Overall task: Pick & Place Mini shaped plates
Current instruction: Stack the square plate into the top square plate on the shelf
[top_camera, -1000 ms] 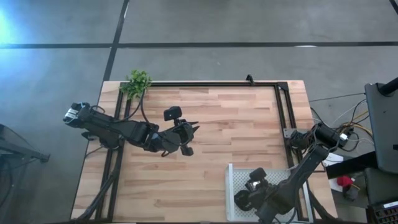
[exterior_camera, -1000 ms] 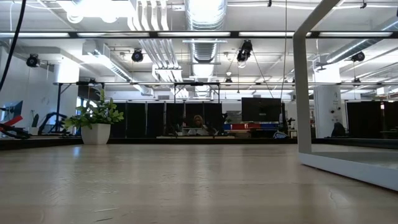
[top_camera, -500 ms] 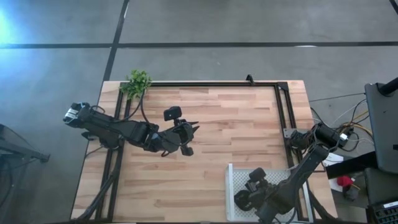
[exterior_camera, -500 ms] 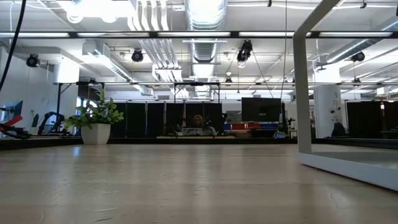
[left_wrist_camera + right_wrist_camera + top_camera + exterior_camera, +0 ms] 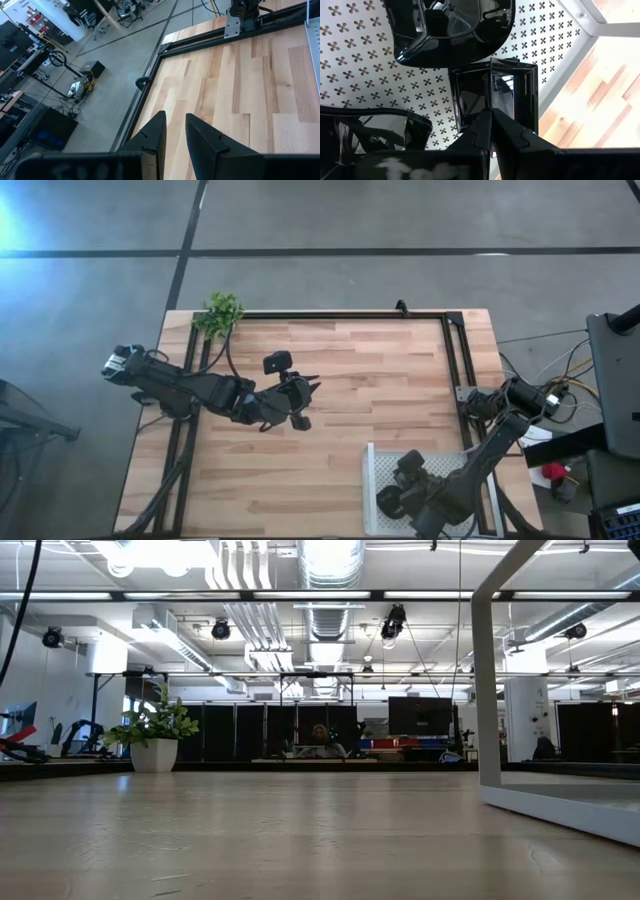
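Still, right tool (image 5: 491, 131) shut, nothing moved

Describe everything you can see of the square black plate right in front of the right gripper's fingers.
The square plate is glossy black with raised, flat-topped rims and sharp corners, mirroring the room. It lies in the white perforated tray, near the tray's wall, between a rounded black plate and another black plate. The shut right gripper is not holding it. Whether it is lifted or resting cannot be told.

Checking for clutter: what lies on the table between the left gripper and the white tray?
In the high view, only bare wood separates the left gripper from the white tray.
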Tool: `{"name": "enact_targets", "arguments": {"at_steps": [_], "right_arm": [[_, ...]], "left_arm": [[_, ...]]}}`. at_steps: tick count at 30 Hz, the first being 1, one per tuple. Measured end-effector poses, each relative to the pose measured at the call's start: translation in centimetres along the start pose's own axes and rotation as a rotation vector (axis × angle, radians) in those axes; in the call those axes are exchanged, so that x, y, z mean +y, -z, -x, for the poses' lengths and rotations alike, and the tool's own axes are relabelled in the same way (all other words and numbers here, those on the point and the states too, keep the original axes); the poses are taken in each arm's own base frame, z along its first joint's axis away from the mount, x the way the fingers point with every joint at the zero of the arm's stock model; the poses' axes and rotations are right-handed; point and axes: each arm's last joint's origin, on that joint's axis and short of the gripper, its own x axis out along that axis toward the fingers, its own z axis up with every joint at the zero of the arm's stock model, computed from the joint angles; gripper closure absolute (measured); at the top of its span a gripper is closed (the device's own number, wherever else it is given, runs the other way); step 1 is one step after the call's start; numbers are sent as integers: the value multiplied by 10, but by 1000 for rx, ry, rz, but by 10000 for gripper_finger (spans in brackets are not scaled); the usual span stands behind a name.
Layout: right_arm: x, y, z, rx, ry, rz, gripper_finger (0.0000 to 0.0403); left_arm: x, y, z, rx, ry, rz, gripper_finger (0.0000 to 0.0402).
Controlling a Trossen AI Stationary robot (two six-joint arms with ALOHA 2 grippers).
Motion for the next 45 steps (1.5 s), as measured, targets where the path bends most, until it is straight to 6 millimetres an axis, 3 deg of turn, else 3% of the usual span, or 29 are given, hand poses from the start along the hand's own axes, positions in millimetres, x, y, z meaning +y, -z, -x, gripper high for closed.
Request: {"name": "enact_targets", "arguments": {"at_steps": [45], "right_arm": [[3,-4,-2,-38,-52,-17,394]], "left_arm": [[0,0,0,0,0,0,328]]}}
